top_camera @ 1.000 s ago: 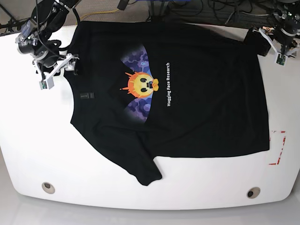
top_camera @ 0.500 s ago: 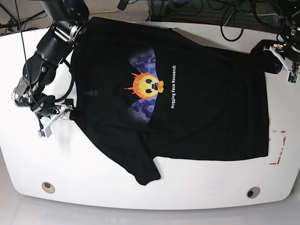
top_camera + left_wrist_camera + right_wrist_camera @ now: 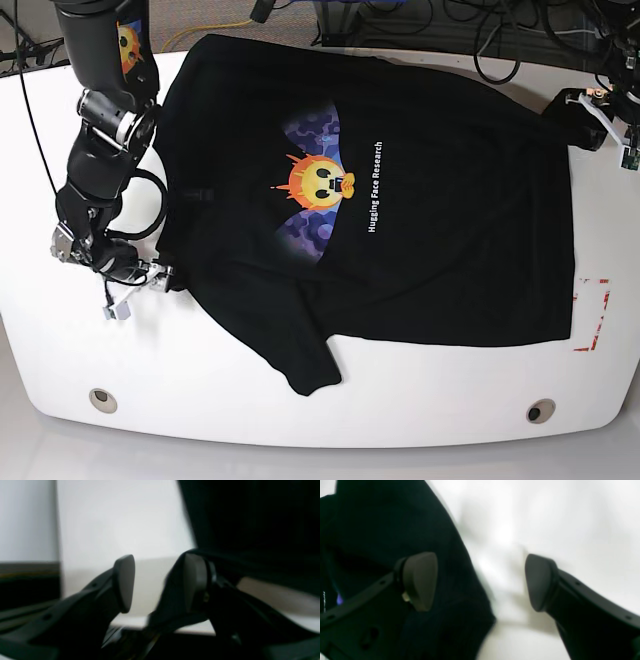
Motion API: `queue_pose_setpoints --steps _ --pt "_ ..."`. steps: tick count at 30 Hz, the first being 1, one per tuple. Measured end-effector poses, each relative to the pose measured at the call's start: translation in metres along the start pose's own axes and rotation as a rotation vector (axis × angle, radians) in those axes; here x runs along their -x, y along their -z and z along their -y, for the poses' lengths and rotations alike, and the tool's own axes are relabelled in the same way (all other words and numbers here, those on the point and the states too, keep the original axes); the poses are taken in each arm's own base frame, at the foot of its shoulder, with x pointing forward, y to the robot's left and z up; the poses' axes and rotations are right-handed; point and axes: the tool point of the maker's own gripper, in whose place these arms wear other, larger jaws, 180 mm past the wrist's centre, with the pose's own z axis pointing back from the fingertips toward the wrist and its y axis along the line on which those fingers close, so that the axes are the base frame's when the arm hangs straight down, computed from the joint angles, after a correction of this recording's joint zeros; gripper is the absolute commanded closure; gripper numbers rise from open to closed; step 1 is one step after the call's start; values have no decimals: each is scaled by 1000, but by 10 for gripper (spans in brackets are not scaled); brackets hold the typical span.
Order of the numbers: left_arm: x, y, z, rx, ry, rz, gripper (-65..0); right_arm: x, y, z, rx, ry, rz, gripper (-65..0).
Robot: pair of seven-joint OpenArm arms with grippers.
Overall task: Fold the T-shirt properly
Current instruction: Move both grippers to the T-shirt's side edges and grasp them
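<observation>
Two grippers work the T-shirt [image 3: 400, 200], spread flat and unfolded. Right gripper [image 3: 480, 582] gapes at the shoulder edge; left gripper [image 3: 160, 585] is half-parted, black cloth lying below its fingers. Next, pinch and fold.

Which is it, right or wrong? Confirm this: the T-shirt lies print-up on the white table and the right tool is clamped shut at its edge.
Wrong in one respect: the right tool is open, not clamped shut. The right wrist view shows its jaws wide apart at the edge of the T-shirt on the white table.
</observation>
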Motion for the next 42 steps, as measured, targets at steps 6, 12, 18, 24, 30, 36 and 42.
queue_pose_setpoints --steps 6,12,18,24,30,36,42 --pt "-16 -10 5 73 -106 122 -281 -3 14 -13 -54 49 69 -525" --pt "-18 -11 21 163 -119 120 -281 -1 26 -35 -104 63 77 -523" --pt "-34 -3 1 86 -102 119 -282 1 35 -55 -143 67 66 -468" --pt "-58 20 -23 -44 -114 120 -286 6 39 -62 -157 66 47 -250" --pt "-71 65 -48 -118 -151 31 -329 16 42 -65 -154 58 3 -16" --pt "-79 111 -50 -75 -263 -43 -440 18 42 -63 -153 59 -4 0" --pt "-97 146 -48 -46 -386 32 -464 18 42 -64 -155 60 -4 0"
